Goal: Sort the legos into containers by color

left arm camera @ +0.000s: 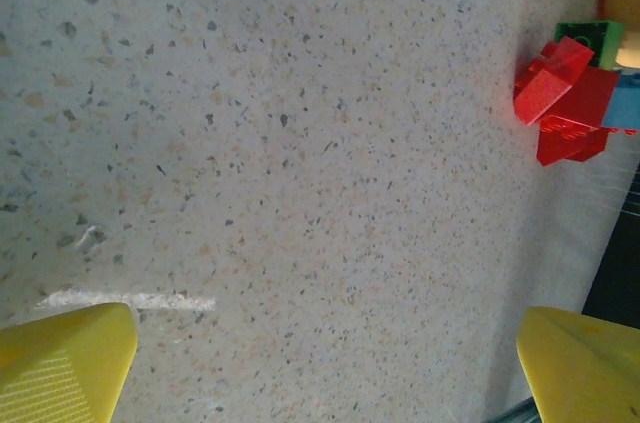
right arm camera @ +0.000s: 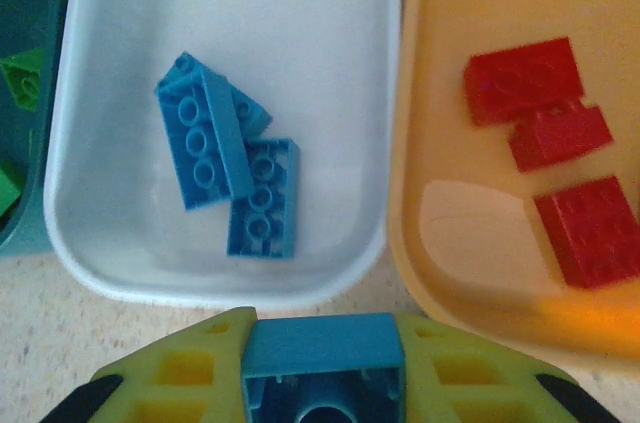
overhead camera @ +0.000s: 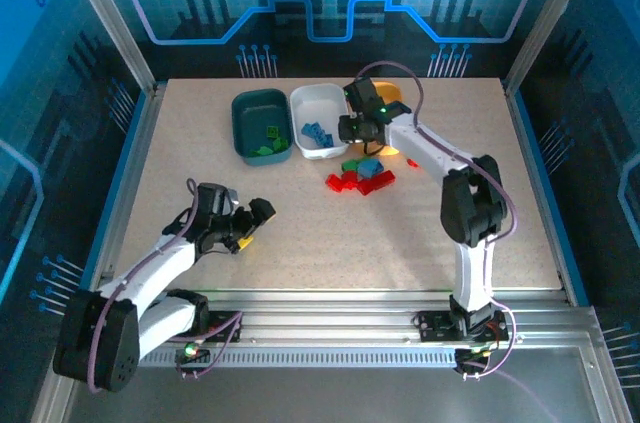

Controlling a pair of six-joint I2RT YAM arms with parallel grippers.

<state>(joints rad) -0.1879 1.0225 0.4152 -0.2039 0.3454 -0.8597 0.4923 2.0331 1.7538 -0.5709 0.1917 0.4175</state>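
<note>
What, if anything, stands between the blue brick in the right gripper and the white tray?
Nothing visible does: the right gripper holds the blue brick above the white tray, with only air between them.

The left arm (overhead camera: 160,263) lies low and folded, its forearm reaching forward and to the right. The left gripper (overhead camera: 252,225) has its jaws spread as wide as they go, with the yellow fingertips (left arm camera: 65,358) far apart and nothing between them. The right arm (overhead camera: 465,203) rises from its base, bends at the elbow and stretches forward and to the left. The right gripper (overhead camera: 358,130) points downward, its jaws closed on a blue brick (right arm camera: 322,343) clamped squarely between the yellow pads (right arm camera: 190,373).
</note>
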